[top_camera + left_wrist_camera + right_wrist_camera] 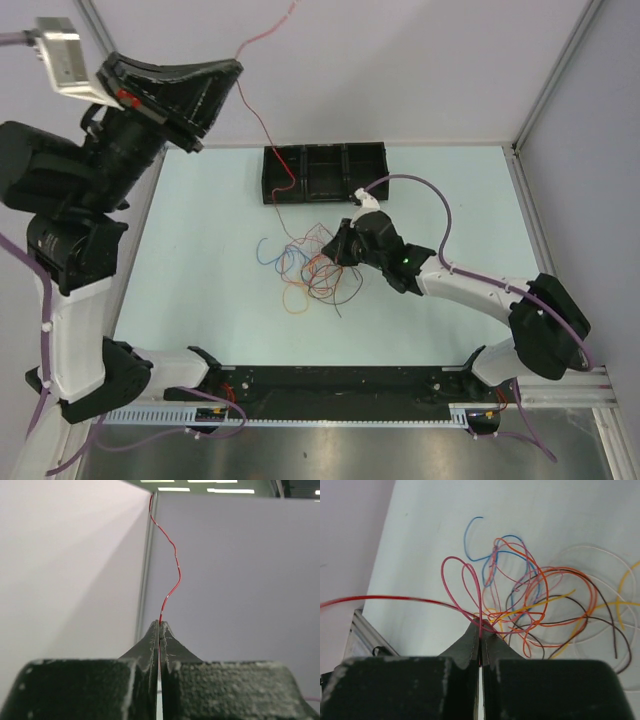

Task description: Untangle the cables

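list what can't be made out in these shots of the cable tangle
- Top view: which strands cross over which in the cable pile; too thin, partly under the right gripper.
- Left wrist view: the cable pile, out of view.
- Right wrist view: the red cable is motion-blurred at the left edge.

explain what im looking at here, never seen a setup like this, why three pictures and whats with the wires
These are two robot arms bolted to a table, each ending in a two-finger gripper. One picture looks down from above; the other two come from cameras on each wrist, so you see each arm's own fingers. A tangle of thin coloured cables lies on the table, with a black tray behind it. The left gripper, raised high, is shut on a red cable. The right gripper, down at the tangle, is shut on a pink cable.
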Robot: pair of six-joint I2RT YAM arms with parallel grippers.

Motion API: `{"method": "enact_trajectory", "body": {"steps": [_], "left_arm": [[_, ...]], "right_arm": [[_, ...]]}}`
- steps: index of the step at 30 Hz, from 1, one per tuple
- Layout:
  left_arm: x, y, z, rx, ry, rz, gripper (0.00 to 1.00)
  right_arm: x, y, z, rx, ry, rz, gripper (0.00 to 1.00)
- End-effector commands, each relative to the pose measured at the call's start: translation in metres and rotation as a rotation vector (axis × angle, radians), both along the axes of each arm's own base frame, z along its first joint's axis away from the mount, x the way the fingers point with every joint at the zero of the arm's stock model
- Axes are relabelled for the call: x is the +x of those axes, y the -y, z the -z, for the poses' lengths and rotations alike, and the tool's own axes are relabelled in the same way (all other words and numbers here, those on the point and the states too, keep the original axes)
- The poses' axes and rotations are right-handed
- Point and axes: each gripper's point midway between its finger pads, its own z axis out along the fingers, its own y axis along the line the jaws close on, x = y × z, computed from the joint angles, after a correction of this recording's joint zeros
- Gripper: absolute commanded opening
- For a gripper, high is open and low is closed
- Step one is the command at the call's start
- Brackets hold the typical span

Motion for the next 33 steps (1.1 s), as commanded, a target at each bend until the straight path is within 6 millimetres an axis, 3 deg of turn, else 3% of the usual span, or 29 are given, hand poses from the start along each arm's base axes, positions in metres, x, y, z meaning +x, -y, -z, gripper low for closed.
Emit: {"method": "enact_trajectory", "body": {"steps": [1,5,12,16,18,20,21,23,24,29,30,32,33], "left_arm": [[-0.007,-0.023,-0.032,-0.054,0.08,-0.096,0.0],[-0.025,-0.039,-0.057,-0.125,0.171,-0.114,0.0],[-0.029,-0.048,-0.062,-0.131,0.201,-0.155,0.0],[-0.046,-0.058,-0.07,-0.153,0.249,-0.151,0.0],[-0.043,-0.056,-0.065,-0.146,0.234,-0.146,0.0],[-0.043,-0.055,-0.058,-0.14,0.216,-0.143,0.01],[-0.031,-0.048,-0.045,-0.119,0.177,-0.145,0.0],[-0.027,-0.048,-0.032,-0.121,0.141,-0.149,0.0],[-0.008,-0.039,-0.01,-0.094,0.079,-0.162,0.0],[0.024,-0.031,0.051,-0.083,-0.097,-0.2,0.0],[0.037,-0.029,0.075,-0.057,-0.17,-0.227,0.0],[0.061,-0.042,0.099,-0.096,-0.304,-0.348,0.0],[0.075,-0.045,0.123,-0.069,-0.398,-0.408,0.0]], "right_arm": [[0.008,0.028,0.038,-0.1,-0.069,0.092,0.0],[0.01,0.046,0.07,-0.131,-0.143,0.129,0.0],[0.015,0.074,0.106,-0.205,-0.254,0.204,0.0],[0.019,0.088,0.124,-0.22,-0.323,0.248,0.0],[0.02,0.086,0.125,-0.212,-0.326,0.235,0.08],[0.018,0.082,0.116,-0.195,-0.312,0.203,0.28],[0.019,0.083,0.112,-0.195,-0.297,0.197,0.49],[0.019,0.083,0.093,-0.186,-0.244,0.177,0.59],[0.019,0.085,0.087,-0.189,-0.226,0.172,0.66],[0.021,0.104,0.035,-0.253,-0.094,0.168,0.81],[0.022,0.106,0.025,-0.261,-0.074,0.17,0.84],[0.02,0.113,0.0,-0.28,-0.013,0.164,0.87],[0.019,0.116,-0.006,-0.287,0.005,0.161,0.9]]}}
